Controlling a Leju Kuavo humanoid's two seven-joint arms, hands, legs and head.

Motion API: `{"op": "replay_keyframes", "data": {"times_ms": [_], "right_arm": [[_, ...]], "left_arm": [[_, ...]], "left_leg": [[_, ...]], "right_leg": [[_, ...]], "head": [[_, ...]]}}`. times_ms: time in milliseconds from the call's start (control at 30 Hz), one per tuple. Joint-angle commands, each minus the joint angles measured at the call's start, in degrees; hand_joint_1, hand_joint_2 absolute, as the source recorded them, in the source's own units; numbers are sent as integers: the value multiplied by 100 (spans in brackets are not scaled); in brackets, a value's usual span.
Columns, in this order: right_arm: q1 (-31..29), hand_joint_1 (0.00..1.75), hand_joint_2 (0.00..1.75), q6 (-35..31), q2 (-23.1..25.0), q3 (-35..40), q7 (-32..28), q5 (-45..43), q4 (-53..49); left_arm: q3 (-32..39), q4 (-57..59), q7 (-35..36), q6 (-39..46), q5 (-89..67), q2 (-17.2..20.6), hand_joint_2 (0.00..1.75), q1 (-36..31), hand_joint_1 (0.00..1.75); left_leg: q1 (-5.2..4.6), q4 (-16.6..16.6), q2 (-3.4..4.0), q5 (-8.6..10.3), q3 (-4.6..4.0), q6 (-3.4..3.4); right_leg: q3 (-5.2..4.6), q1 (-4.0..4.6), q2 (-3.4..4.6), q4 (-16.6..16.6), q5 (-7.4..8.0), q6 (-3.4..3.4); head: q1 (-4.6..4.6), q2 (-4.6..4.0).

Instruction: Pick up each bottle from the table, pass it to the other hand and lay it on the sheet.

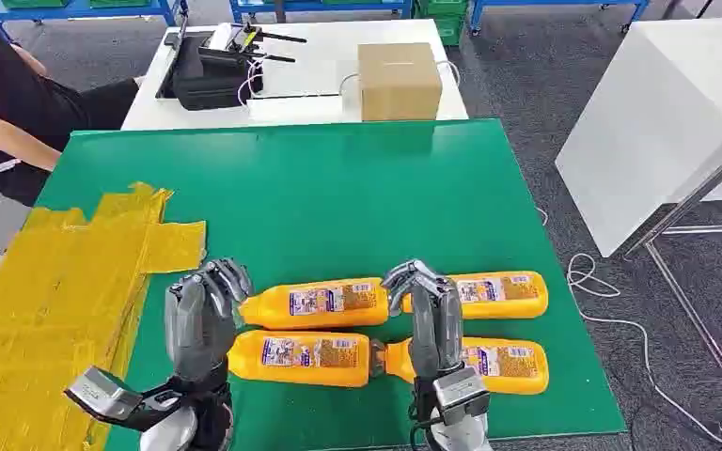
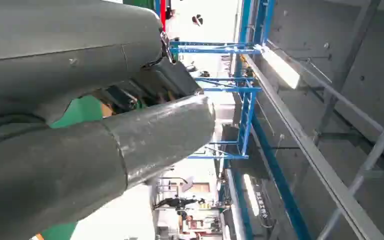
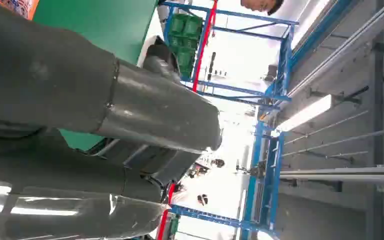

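Note:
Several orange bottles with printed labels lie on their sides on the green table, in two rows near its front edge. The two on the left point their caps left. My right hand partly covers the two on the right. It stands upright over their neck ends, fingers apart, holding nothing. My left hand stands upright just left of the left bottles, also empty. The yellow sheet covers the table's left side. The wrist views show each hand's grey thumb with nothing in it.
A cardboard box and a black case sit on the white table behind. A person in black sits at the far left. A white table and floor cables are to the right.

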Motion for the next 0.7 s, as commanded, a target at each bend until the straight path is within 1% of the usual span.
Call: {"op": "replay_keyframes", "data": {"times_ms": [33, 367, 500, 533, 567, 600, 633, 700], "right_arm": [[156, 175, 0, 52, -699, -278, -359, -82, 182], [156, 175, 0, 52, -699, -278, -359, -82, 182], [146, 175, 0, 89, -592, -324, -359, 22, 232], [155, 157, 0, 19, -516, -394, -359, 151, 267], [142, 19, 0, -113, -449, -418, -339, 322, 288], [116, 0, 0, -247, -443, -387, -284, 526, 320], [106, 0, 0, -435, -427, -352, -82, 763, 371], [74, 0, 0, -569, -473, -202, 28, 1028, 457]], "left_arm": [[274, 376, -24, 229, -86, 390, 0, -170, 175], [274, 376, -24, 229, -86, 390, 0, -170, 175], [264, 444, -24, 360, -130, 378, 0, -125, 175], [308, 619, -24, 594, -195, 327, 0, -138, 44], [272, 950, -24, 731, -365, 333, 0, -214, 0], [322, 988, -24, 869, -401, 282, 0, -226, 0], [353, 936, -24, 887, -318, 255, 0, -215, 0], [410, 831, -24, 882, -197, 244, 0, -166, 0]], "left_leg": [[-1, -13, -12, 3, 15, 0], [1, -8, -9, 1, 5, -1], [4, -10, -6, 0, 7, -2], [0, -9, -7, 0, 7, 0], [4, -13, -8, 1, 11, -2], [1, -11, -8, 1, 9, -1], [4, -16, -12, 3, 13, -2], [3, -14, -8, 2, 11, -2]], "right_leg": [[18, -1, -13, -13, 0, 3], [9, 1, -10, -9, 1, 3], [11, 3, -7, -13, 2, 4], [9, 0, -7, -9, 1, 3], [15, 4, -9, -17, 3, 4], [13, 0, -9, -11, 1, 4], [19, 3, -14, -19, 3, 5], [15, 3, -9, -16, 3, 5]], "head": [[0, 0], [0, 0], [0, 0], [0, 0], [0, 0], [0, 0], [0, 0], [0, 0]]}}
